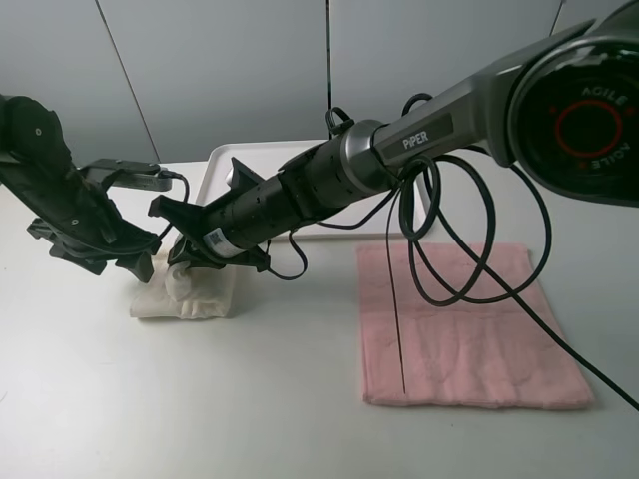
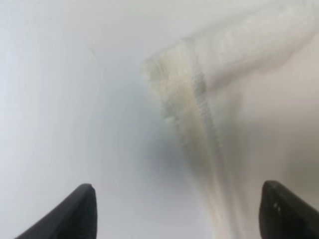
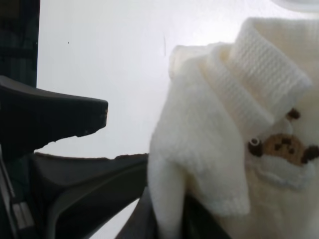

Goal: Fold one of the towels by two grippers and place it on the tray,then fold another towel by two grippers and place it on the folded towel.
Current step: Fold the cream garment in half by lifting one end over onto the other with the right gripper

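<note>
Nearest, along the bottom of the high view, bare white table (image 1: 150, 419). On it in the lower right, a pale pink terry cloth towel (image 1: 469, 329), rectangular, spread flat and unfolded, with loops of black cable (image 1: 479, 239) crossing in front of its far half.

Well apart from it, left of centre, a cream terry cloth towel (image 1: 200, 297), bunched into a small thick bundle on the table, just in front of the tray.

At the bundle's left edge, the left gripper (image 1: 120, 261), black and claw-like, fingers spread wide. In the left wrist view, one black fingertip (image 2: 79, 214) over bare table, the other over cream cloth, the towel's ribbed edge running between them.

Touching the bundle from above, the right gripper (image 1: 192, 257), on a dark arm reaching across from the upper right of the frame. Jaws pressed together, pinching a fold of the cream towel. In the right wrist view, that fold draped down at bottom centre, a woven band turned over at the upper right, and under it a small brown embroidered mark (image 3: 281, 147).

Farthest back, at upper centre of the high view, a flat white rectangular plastic tray (image 1: 265, 160) with rounded corners and a low rim, partly hidden behind the right arm.
</note>
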Robot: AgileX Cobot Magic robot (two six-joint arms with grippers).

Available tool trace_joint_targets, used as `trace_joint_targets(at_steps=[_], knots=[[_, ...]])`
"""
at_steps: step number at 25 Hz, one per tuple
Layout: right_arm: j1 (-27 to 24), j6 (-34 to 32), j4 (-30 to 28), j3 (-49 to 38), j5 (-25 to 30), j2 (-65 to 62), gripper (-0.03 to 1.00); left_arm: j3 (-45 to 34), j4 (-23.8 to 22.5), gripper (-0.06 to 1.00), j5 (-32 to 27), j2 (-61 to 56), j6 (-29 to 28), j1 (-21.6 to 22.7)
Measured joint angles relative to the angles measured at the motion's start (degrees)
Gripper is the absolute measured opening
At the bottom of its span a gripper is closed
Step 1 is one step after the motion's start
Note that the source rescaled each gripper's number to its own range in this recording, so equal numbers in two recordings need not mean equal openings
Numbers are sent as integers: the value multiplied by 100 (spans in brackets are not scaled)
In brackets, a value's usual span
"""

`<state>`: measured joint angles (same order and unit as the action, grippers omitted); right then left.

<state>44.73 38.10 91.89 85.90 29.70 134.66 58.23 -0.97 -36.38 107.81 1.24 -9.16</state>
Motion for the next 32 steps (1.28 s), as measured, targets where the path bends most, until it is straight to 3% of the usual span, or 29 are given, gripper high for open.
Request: trace_joint_targets(at_steps=[9,17,20,26,32], knots=[[0,0,9,0,21,0,4,658,-22,86,-806,-494,224,61],[0,0,118,0,10,9,5,1319,235,86,-1547,-916,420,549],[11,0,159,0,10,9,15,1367,375,86,-1681,-937,550,568],[23,0,340,0,84,9,61,1367,583,86,-1725,-937,753,568],[23,61,485,0,419,9,64,1367,598,86,-1725,-937,784,568]])
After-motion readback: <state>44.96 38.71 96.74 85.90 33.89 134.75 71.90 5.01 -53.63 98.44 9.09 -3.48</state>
